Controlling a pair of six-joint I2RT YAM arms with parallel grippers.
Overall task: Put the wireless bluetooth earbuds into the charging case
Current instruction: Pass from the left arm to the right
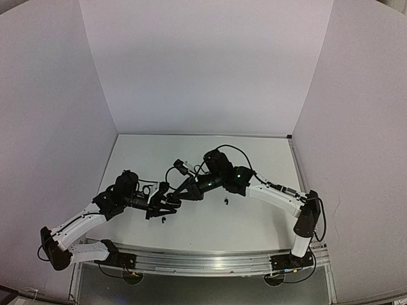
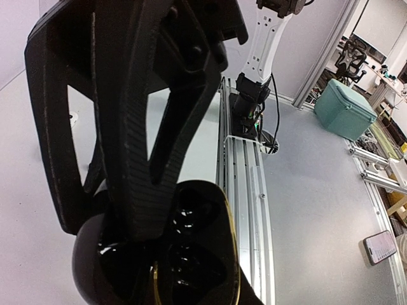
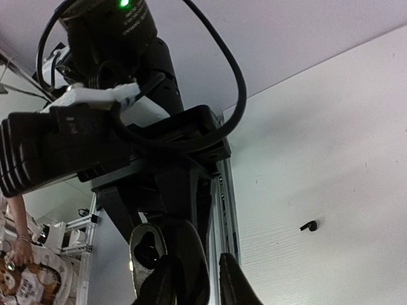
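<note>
The left pincer [image 2: 105,229] is seen clenched on a glossy black charging case [image 2: 191,254]. The case is held open, its gold-edged rim and moulded hollows turned towards the left wrist camera. From above, this pincer [image 1: 164,204] is found low over the white worktop [image 1: 254,152], left of centre and near the front edge.

The right arm is stretched across from the right, and the right pincer [image 1: 177,202] is brought up just beside the left one. In the right wrist view the case [image 3: 145,253] is seen gripped below the left arm's wrist, with the right pincer [image 3: 213,286] close to it. The two fingers are shown with only a narrow gap between them. Whether they are clenched or released cannot be told, nor whether anything is held there, since only the tips are seen at the bottom edge.

One black earbud [image 3: 309,225] is seen lying alone on the worktop, well apart from the case. From above the same earbud [image 1: 226,201] is placed just in front of the left pincer. A second small dark speck [image 1: 163,219], possibly another earbud, is seen on the worktop to the right of both pincers.

An aluminium rail [image 1: 203,262] is fixed along the near edge, carrying both arm bases.
</note>
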